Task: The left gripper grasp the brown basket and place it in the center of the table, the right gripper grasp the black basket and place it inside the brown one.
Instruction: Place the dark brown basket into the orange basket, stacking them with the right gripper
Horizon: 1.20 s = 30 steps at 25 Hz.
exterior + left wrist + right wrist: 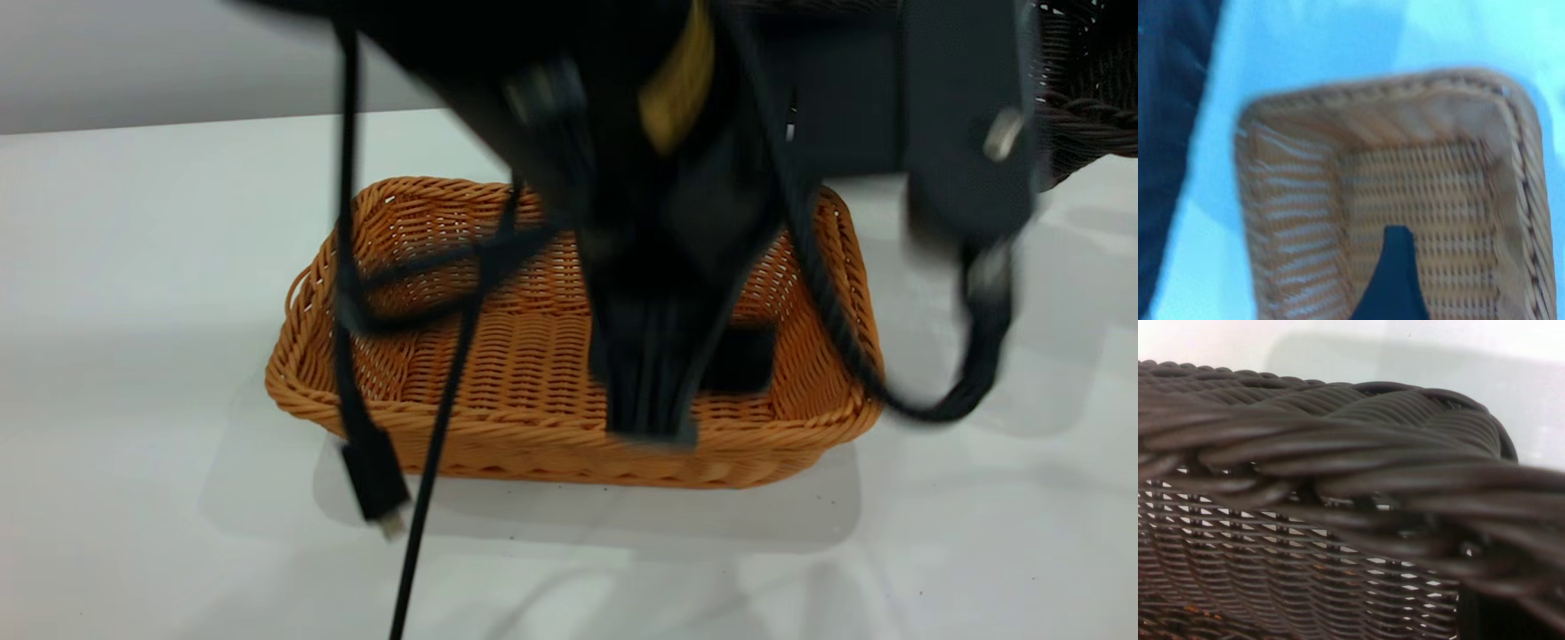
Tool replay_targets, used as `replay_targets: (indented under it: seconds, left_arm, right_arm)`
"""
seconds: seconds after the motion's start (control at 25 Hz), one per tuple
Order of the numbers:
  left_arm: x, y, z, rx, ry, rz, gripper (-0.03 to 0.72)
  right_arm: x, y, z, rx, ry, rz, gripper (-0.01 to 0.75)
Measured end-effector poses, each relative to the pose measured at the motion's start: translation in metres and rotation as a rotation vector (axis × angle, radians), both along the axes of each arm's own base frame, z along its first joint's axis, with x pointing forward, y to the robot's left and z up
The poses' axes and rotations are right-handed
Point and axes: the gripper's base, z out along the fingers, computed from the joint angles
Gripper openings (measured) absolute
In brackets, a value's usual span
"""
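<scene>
Brown basket (533, 391) upright on table (133, 356); black basket (1089, 89) far right.

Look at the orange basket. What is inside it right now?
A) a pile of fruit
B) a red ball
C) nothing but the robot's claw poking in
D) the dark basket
C: the brown basket shows only bare woven floor in the exterior and left wrist views, with the left claw reaching down into it; the black basket is held up off the table by the right claw, at the far right.

One brown basket (533, 382), one black basket (1089, 98), one table (133, 356), two arms.
</scene>
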Motion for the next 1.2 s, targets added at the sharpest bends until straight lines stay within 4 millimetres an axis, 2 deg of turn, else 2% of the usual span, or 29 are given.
replay_targets:
  seconds: [0.16,0.24,0.4,0.56,0.68,0.88,1.2]
  left_arm:
    - [-0.006,0.009,0.053,-0.142,-0.081,0.001,0.555]
    - [-0.008,0.015,0.084,-0.235,-0.129,0.014,0.555]
    - [-0.012,0.030,0.144,-0.416,-0.215,0.064,0.555]
    - [-0.015,0.045,0.185,-0.544,-0.290,0.116,0.555]
    - [-0.014,0.051,0.192,-0.575,-0.319,0.153,0.555]
    - [-0.009,0.060,0.196,-0.516,-0.418,0.194,0.553]
    - [-0.006,0.062,0.199,-0.503,-0.479,0.204,0.533]
  right_arm:
    - [-0.001,0.019,0.000,-0.007,-0.007,0.081,0.129]
    - [-0.003,0.035,0.000,-0.009,-0.004,0.135,0.129]
    - [-0.009,0.072,-0.001,-0.021,0.000,0.240,0.129]
    - [-0.020,0.117,-0.001,-0.020,0.004,0.368,0.129]
    - [-0.031,0.141,-0.004,-0.038,0.030,0.445,0.129]
    - [-0.038,0.165,-0.013,-0.053,0.065,0.454,0.129]
    - [-0.033,0.169,-0.045,-0.045,0.163,0.420,0.128]
